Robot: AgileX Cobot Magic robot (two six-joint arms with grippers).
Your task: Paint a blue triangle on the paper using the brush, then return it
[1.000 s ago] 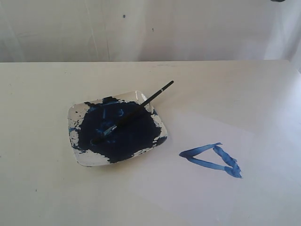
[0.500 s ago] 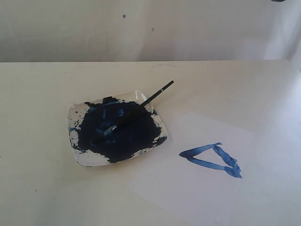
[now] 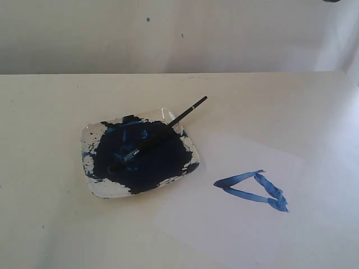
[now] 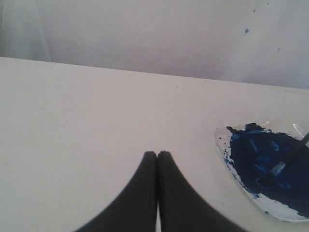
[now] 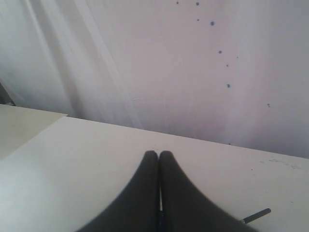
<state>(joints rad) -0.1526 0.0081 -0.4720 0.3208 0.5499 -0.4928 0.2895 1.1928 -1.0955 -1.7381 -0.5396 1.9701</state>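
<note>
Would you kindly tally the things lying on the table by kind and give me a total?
dish: 1
brush: 1
paper: 1
blue triangle: 1
Total: 4

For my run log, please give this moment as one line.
blue triangle: painted on paper | brush: lying in paint dish | left gripper: shut | right gripper: shut
</note>
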